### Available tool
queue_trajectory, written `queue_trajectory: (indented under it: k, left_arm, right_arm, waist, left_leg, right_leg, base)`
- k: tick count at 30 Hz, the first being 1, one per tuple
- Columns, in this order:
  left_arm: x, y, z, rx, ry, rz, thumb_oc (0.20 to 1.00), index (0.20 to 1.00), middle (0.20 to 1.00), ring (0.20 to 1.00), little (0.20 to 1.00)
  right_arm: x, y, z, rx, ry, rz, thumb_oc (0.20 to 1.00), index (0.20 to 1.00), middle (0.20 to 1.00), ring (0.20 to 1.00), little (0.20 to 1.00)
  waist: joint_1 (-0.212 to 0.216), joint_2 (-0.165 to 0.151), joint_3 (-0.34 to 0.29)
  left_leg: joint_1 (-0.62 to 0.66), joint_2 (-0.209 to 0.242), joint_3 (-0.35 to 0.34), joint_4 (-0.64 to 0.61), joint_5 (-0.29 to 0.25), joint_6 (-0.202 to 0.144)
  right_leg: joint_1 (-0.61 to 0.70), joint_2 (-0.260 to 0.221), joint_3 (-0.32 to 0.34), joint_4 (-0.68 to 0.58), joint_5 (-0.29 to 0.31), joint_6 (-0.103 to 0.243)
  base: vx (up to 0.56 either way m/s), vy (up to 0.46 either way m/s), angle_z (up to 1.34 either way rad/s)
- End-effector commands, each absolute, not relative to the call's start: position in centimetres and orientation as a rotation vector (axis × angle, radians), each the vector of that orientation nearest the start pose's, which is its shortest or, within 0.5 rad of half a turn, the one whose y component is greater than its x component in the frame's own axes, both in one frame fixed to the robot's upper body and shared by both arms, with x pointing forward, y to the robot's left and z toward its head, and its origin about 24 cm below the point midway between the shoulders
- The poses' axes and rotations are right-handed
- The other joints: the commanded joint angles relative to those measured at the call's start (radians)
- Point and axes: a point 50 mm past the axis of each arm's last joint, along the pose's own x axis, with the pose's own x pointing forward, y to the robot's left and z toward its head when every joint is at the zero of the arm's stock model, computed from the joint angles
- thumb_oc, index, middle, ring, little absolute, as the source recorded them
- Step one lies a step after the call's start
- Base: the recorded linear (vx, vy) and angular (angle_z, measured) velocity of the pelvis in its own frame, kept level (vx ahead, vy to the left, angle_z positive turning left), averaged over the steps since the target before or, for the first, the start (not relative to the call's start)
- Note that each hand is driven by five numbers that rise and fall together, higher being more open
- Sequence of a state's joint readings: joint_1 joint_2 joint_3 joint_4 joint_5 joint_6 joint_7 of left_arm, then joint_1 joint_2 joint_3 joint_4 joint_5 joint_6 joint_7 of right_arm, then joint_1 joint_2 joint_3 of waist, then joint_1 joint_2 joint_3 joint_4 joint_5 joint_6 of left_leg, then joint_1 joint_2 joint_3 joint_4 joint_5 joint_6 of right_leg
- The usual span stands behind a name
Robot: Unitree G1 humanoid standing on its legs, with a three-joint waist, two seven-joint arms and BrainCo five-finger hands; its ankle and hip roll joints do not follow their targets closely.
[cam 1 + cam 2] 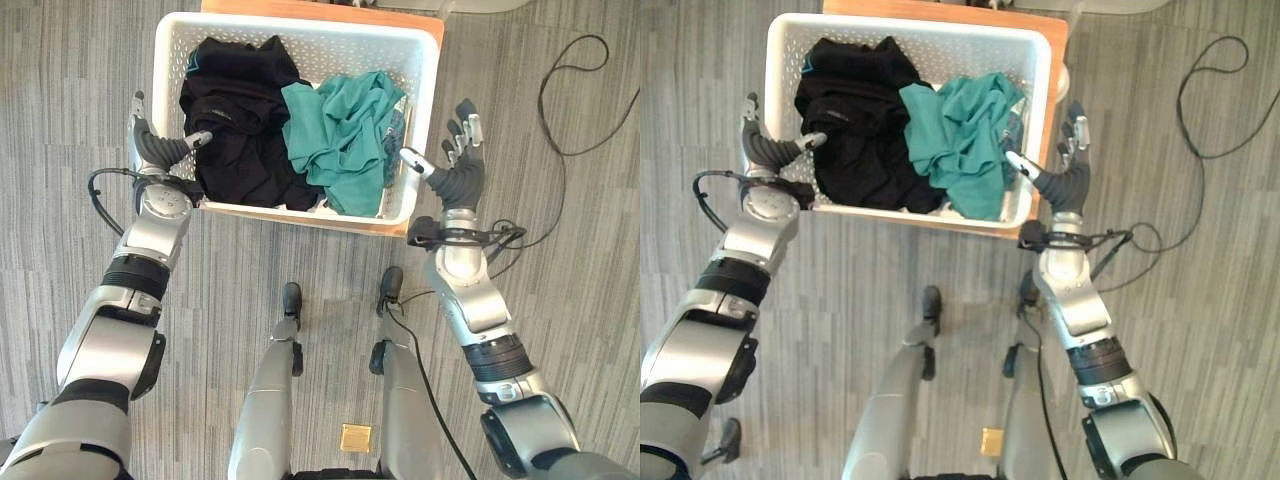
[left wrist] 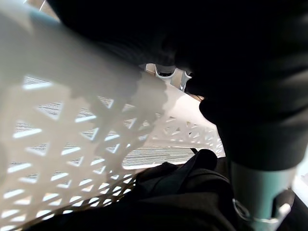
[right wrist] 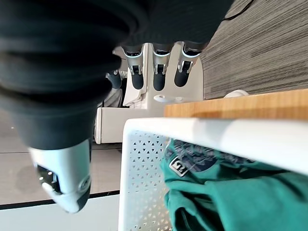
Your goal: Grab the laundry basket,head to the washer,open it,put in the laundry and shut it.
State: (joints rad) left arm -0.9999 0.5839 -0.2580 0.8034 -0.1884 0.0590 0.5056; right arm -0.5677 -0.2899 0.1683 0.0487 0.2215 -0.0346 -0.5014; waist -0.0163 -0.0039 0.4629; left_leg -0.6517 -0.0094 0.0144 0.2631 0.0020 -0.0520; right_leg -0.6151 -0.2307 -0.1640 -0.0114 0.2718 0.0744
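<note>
A white perforated laundry basket stands in front of me on a wooden top. Inside it, black clothes lie on the left and a teal garment on the right. My left hand is at the basket's near left corner, open, with its thumb over the rim above the black clothes and its fingers outside the wall. My right hand is open beside the basket's right wall, fingers straight and outside, thumb reaching over the rim towards the teal garment.
The wooden top juts out a little past the basket's near and far edges. Grey striped carpet lies on both sides of it. A white object stands on the floor beyond the basket.
</note>
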Motion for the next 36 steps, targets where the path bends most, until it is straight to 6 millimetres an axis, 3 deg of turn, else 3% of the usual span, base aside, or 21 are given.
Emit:
queue_trajectory:
  k: [1, 8, 16, 22, 23, 26, 36]
  left_arm:
    - [39.2, 24.8, 17.7, 0.431, -0.126, 0.524, 1.0, 1.0, 1.0, 1.0, 1.0]
    - [39.3, 23.6, 18.7, 0.435, -0.178, 0.476, 1.0, 1.0, 1.0, 1.0, 1.0]
    - [39.4, 23.4, 20.9, 0.527, -0.242, 0.456, 1.0, 1.0, 1.0, 1.0, 1.0]
    - [39.5, 23.8, 22.7, 0.556, -0.282, 0.478, 1.0, 1.0, 1.0, 1.0, 1.0]
    - [39.6, 23.8, 23.0, 0.555, -0.282, 0.484, 1.0, 1.0, 1.0, 1.0, 1.0]
    - [39.6, 23.8, 23.1, 0.563, -0.28, 0.48, 1.0, 1.0, 1.0, 1.0, 1.0]
    - [39.6, 24.0, 23.2, 0.572, -0.273, 0.467, 1.0, 1.0, 1.0, 1.0, 1.0]
  right_arm:
    - [32.0, -16.0, 19.9, 0.034, -0.557, -0.224, 1.0, 1.0, 1.0, 1.0, 1.0]
    - [33.1, -16.3, 17.3, 0.173, -0.409, -0.227, 1.0, 1.0, 1.0, 1.0, 1.0]
    - [35.7, -17.2, 17.0, 0.129, -0.302, -0.217, 1.0, 1.0, 1.0, 1.0, 1.0]
    - [37.4, -18.1, 20.6, -0.025, -0.357, -0.267, 1.0, 1.0, 1.0, 1.0, 1.0]
    - [37.7, -18.3, 22.1, -0.099, -0.393, -0.285, 1.0, 1.0, 1.0, 1.0, 1.0]
    - [38.0, -18.3, 23.3, -0.148, -0.413, -0.292, 1.0, 1.0, 1.0, 1.0, 1.0]
    - [38.4, -19.8, 24.3, -0.356, -0.382, -0.305, 1.0, 1.0, 1.0, 1.0, 1.0]
  waist:
    - [-0.004, 0.039, -0.055]
    - [0.001, 0.054, -0.058]
    - [0.019, 0.053, -0.068]
    - [0.036, 0.041, -0.071]
    - [0.041, 0.035, -0.074]
    - [0.045, 0.029, -0.078]
    - [0.048, 0.014, -0.082]
  left_leg:
    - [0.045, 0.004, 0.052, -0.089, -0.024, -0.006]
    - [0.026, -0.003, 0.045, -0.082, -0.022, -0.004]
    - [-0.002, -0.006, 0.029, -0.07, -0.023, -0.001]
    - [-0.02, -0.003, 0.023, -0.063, -0.024, 0.0]
    - [-0.021, 0.0, 0.018, -0.064, -0.023, -0.001]
    - [-0.021, 0.002, 0.017, -0.064, -0.024, -0.002]
    - [-0.021, 0.011, 0.009, -0.047, -0.033, 0.003]
  right_leg:
    - [0.025, -0.049, 0.016, 0.097, -0.117, 0.095]
    - [0.013, -0.051, 0.016, 0.1, -0.116, 0.092]
    - [-0.011, -0.048, 0.019, 0.115, -0.121, 0.086]
    - [-0.021, -0.04, 0.013, 0.115, -0.124, 0.083]
    - [-0.022, -0.035, 0.012, 0.116, -0.128, 0.081]
    - [-0.024, -0.031, 0.01, 0.119, -0.131, 0.078]
    - [-0.028, -0.024, 0.005, 0.152, -0.154, 0.073]
  base:
    - [0.0, 0.0, 0.0]
    - [0.01, 0.004, 0.01]
    - [0.0, -0.01, 0.03]
    - [0.0, -0.017, 0.02]
    - [-0.01, -0.032, 0.04]
    - [0.0, -0.012, 0.01]
    - [0.0, 0.0, 0.0]
